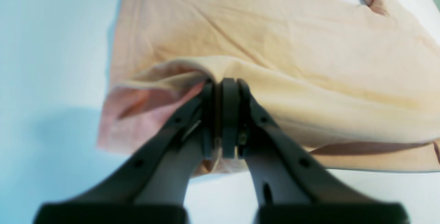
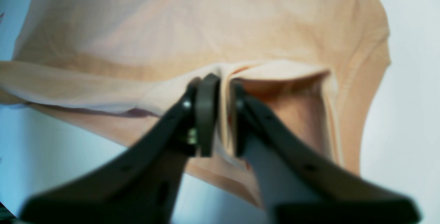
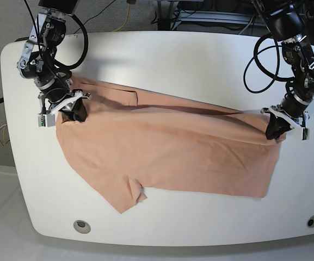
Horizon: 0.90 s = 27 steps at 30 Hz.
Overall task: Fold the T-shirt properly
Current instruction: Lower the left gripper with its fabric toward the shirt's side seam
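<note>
The salmon-pink T-shirt (image 3: 167, 147) lies across the white table (image 3: 200, 60), partly folded over itself along its far edge. My left gripper (image 1: 225, 84) is shut on the shirt's lifted edge (image 1: 309, 89); in the base view it (image 3: 275, 129) is at the shirt's right end. My right gripper (image 2: 220, 83) is opening, with a bunched fold of the T-shirt (image 2: 206, 28) still between its fingers; in the base view it (image 3: 72, 112) is at the shirt's left end, near the shoulder. One sleeve (image 3: 130, 197) sticks out toward the table's front edge.
Black cables (image 3: 254, 60) hang from both arms over the far part of the table. Two round holes (image 3: 81, 225) sit near the table's front corners. More cables and gear lie behind the table's far edge.
</note>
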Available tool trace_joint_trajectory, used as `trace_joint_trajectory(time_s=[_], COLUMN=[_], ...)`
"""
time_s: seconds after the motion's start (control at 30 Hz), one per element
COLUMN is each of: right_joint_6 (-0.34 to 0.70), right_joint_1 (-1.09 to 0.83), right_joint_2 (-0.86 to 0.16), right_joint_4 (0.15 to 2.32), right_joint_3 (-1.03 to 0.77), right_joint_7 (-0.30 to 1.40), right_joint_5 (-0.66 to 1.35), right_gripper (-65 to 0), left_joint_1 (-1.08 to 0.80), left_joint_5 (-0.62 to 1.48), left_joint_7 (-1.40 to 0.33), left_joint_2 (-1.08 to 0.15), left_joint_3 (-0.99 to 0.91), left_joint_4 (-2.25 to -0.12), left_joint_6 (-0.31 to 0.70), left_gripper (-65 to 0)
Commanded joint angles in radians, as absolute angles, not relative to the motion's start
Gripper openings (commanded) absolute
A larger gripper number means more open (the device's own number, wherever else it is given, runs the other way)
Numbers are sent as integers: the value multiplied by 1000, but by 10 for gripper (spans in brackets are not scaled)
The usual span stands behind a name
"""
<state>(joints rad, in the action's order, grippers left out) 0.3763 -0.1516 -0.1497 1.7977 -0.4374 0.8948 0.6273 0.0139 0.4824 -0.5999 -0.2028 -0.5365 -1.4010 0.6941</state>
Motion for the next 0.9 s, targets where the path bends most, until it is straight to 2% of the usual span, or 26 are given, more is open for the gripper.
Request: trace_joint_trajectory(time_s=[0.0, 0.23, 0.43, 0.87], right_joint_6=[381, 383, 383, 389], right_joint_1=[-140, -124, -120, -120], right_joint_2=[-160, -156, -156, -159], right_joint_4=[1814, 1814, 1814, 1817], right_joint_3=[-441, -441, -441, -441], right_joint_7=[872, 872, 872, 872], right_joint_5=[610, 503, 496, 496], right_gripper=[-482, -437, -392, -394], left_joint_1=[28, 27, 31, 33], left_joint_5=[504, 493, 458, 458], left_joint_7=[-544, -507, -460, -406], left_joint_2=[-223, -223, -223, -220], left_joint_3=[-541, -541, -539, -538], left_joint_4=[-1417, -1409, -1351, -1313], left_joint_6=[698, 698, 698, 698], left_gripper=[-633, -632, -632, -616])
